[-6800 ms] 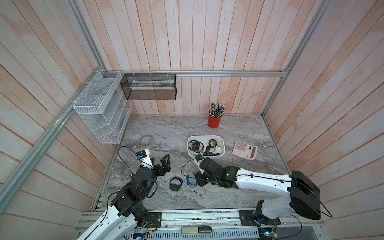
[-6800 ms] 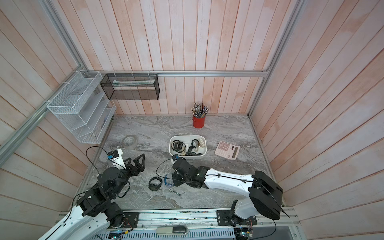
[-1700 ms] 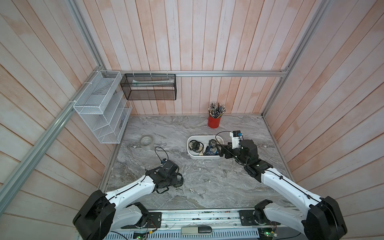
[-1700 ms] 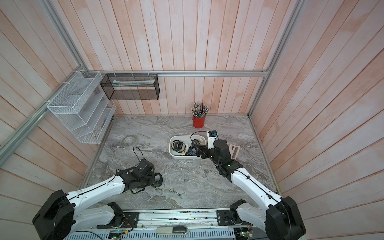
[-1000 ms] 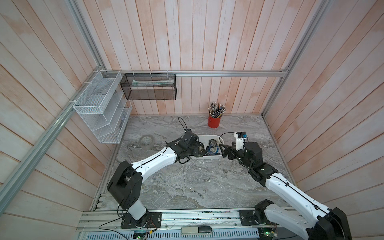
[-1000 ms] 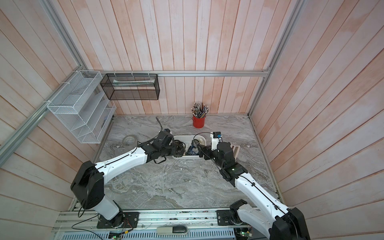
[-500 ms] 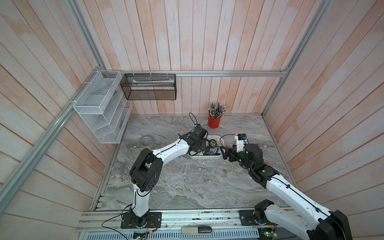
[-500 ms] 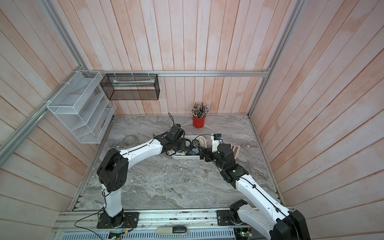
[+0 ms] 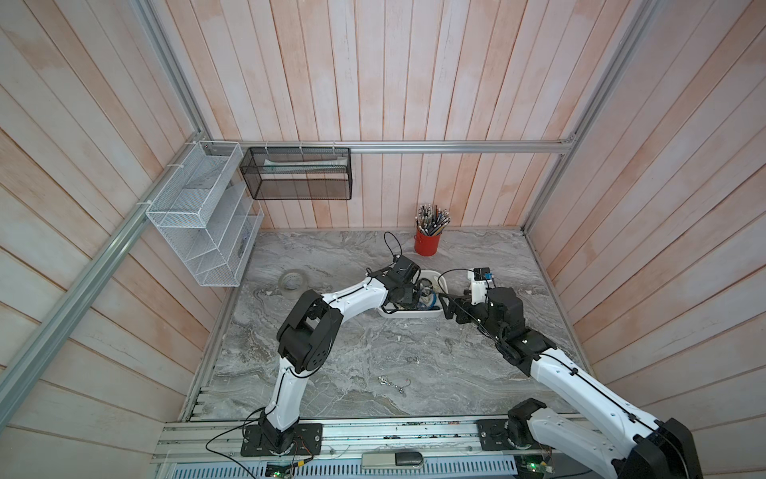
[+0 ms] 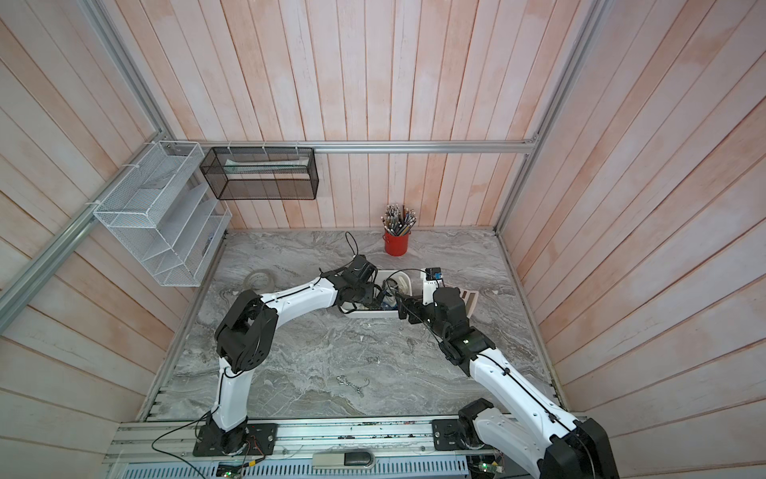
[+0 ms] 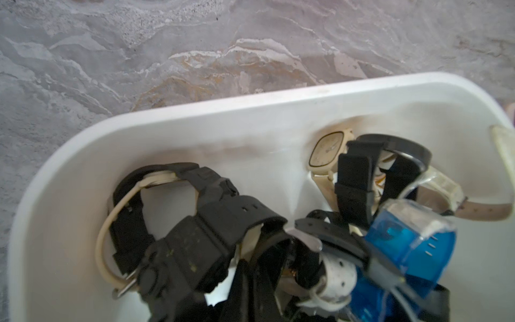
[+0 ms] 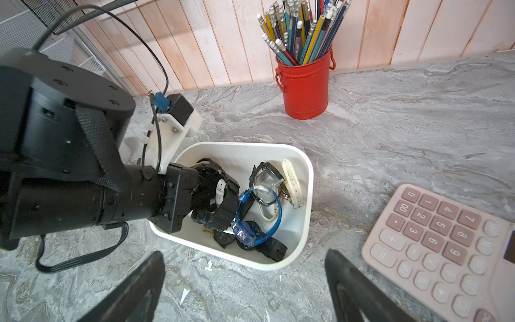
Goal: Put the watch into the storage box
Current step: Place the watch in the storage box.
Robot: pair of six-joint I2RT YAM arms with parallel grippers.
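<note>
The storage box (image 12: 303, 195) is a shallow white tub lying mid-table in both top views (image 9: 414, 314) (image 10: 373, 314). It holds several watches, among them a blue one (image 12: 259, 217) and a beige one (image 11: 326, 150). My left gripper (image 12: 200, 192) reaches inside the box, shut on the black watch (image 12: 223, 200), whose chunky strap (image 11: 200, 237) fills the left wrist view. From above the same gripper (image 9: 408, 296) hangs over the box's left half. My right gripper (image 12: 243, 253) stands open and empty over the table, just outside the box's rim (image 9: 445, 305).
A red pencil cup (image 9: 427, 244) stands behind the box. A pink calculator (image 12: 446, 251) lies on its right. A tape roll (image 9: 292, 280) sits at the left, a small metal chain (image 9: 391, 383) near the front. A white wire rack (image 9: 203, 224) and black mesh basket (image 9: 298, 174) hang on the walls.
My left gripper has carried the black watch from the table to inside the box. The right arm has hardly moved.
</note>
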